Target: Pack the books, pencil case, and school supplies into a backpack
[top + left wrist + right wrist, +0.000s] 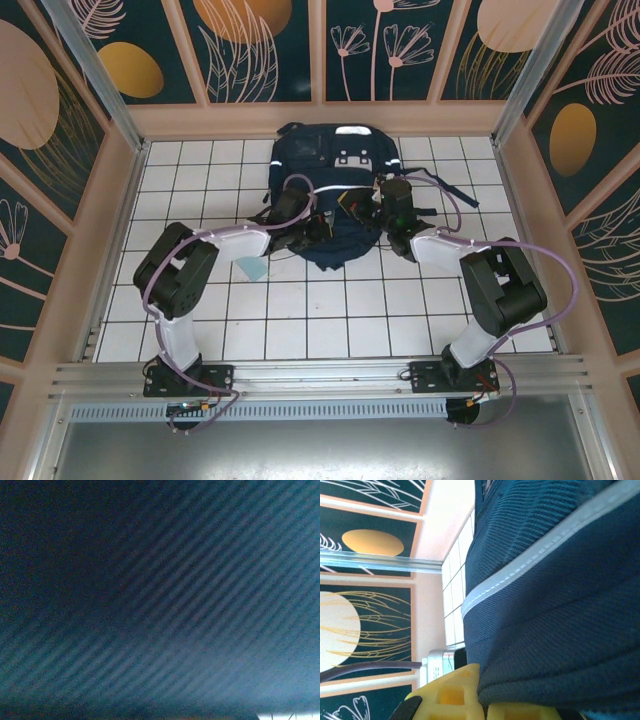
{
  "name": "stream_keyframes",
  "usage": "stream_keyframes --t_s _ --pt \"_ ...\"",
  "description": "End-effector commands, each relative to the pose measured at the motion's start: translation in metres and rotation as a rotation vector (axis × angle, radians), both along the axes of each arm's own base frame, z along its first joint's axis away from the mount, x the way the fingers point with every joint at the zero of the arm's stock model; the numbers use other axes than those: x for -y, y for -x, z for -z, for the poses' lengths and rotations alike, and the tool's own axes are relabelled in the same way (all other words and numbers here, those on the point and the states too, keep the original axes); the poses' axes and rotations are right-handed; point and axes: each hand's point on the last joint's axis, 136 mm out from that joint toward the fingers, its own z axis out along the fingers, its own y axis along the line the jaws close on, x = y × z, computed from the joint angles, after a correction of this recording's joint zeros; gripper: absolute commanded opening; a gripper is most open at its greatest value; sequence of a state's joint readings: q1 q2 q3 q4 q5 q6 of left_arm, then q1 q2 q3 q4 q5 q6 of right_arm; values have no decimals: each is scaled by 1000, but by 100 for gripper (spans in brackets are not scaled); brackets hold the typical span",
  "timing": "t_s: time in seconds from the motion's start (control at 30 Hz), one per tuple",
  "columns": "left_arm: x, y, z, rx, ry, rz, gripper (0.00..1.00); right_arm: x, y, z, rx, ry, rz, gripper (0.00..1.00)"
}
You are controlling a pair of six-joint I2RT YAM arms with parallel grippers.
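The navy backpack (335, 170) lies at the back middle of the tiled table, its opening toward the arms. My left gripper (316, 230) is pushed in at the bag's near left edge; the left wrist view is dark blue backpack fabric (160, 600) up close, and the fingers stay hidden. My right gripper (358, 206) is at the bag's near right edge. In the right wrist view its yellow fingers (451, 695) pinch a fold of the backpack (555, 605), the right gripper (482, 706) shut on it. One of the school supplies, a pale blue-green square (252, 268), lies beside the left forearm. Books and pencil case are hidden.
White tiled table (320, 320) with peach walls (110, 230) on three sides and a metal rail (320, 375) along the near edge. Both arm bases stand on that rail. Purple cables loop over both arms.
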State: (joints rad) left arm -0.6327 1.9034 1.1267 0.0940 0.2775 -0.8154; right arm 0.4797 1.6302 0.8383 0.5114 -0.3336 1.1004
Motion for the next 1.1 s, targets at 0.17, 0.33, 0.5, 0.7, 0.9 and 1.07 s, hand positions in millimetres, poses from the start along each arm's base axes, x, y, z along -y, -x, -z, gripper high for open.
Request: stream_keyframes --t_s 0.17,0.33,0.5,0.7,0.9,1.07 --pt "-3 -77 -35 253 -103 -110 0 -47 30 -24 20 -60 -224 0" --pt "-9 -71 -47 286 -108 -103 15 -36 22 -16 17 -10 -163 0" --pt "-25 -60 -65 303 -165 -91 53 -33 12 -5 -8 -8 -124 0" --pt "-51 -31 -88 314 -191 -94 61 -27 1 -2 -3 -11 -87 0" --pt "-89 -7 -101 350 -273 -152 71 -29 -4 -8 6 -26 -95 0" --pt "-117 10 -88 307 -331 -221 78 -32 -7 -15 26 -26 -110 0"
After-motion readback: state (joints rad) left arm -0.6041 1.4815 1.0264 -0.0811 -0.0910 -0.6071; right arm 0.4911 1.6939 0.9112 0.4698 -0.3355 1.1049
